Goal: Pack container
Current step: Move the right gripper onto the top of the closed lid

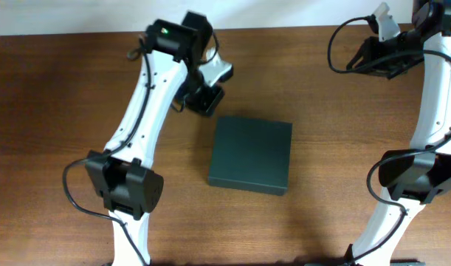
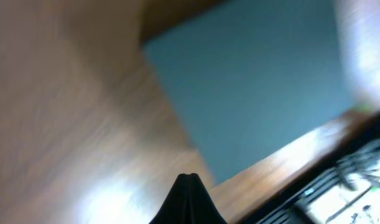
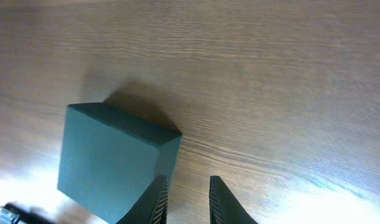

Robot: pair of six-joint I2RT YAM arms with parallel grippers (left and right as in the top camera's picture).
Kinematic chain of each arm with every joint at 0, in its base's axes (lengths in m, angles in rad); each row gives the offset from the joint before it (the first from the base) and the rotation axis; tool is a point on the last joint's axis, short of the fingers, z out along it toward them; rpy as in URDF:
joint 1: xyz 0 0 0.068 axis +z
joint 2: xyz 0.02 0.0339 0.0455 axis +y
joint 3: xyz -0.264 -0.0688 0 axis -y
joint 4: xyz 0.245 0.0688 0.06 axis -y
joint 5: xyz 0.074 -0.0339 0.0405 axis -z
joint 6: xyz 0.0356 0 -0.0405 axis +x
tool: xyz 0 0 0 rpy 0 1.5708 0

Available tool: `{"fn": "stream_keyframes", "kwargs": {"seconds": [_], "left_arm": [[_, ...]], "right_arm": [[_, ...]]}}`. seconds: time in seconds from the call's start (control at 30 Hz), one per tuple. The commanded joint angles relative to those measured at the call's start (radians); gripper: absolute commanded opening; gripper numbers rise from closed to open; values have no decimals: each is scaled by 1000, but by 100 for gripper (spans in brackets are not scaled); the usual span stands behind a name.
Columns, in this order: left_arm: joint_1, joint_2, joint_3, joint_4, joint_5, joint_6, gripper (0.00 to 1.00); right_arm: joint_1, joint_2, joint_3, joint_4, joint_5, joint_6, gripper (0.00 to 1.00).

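Sitting closed at the centre of the table (image 1: 63,96), the container (image 1: 251,154) is looking packed, with the left tool (image 1: 204,100) hovering shut at its eleven o'clock and the right tool (image 3: 187,182), slightly parted, gripping nothing.

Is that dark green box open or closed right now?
Closed. The container sits as one solid block, top flat and flush; no interior shows anywhere.

A robotics lab setup is indicated by two cabled white robot arms (image 1: 147,96) mounted at a wood-grain tabletop (image 1: 48,111).
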Motion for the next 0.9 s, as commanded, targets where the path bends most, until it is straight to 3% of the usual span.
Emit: {"fn": "stream_keyframes", "kwargs": {"seconds": [0.0, 0.23, 0.53, 0.87], "left_arm": [[9, -98, -76, -2, -247, -69, 2], [95, -219, -134, -2, -335, -130, 2], [230, -360, -169, 25, -313, -139, 2], [230, -644, -618, 312, -312, -121, 2]], "right_arm": [[-2, -104, 14, -6, 100, 80, 21], [47, -288, -61, -6, 131, 105, 25], [244, -518, -466, -6, 254, 138, 27], [384, -592, -826, 153, 254, 156, 27]]}}
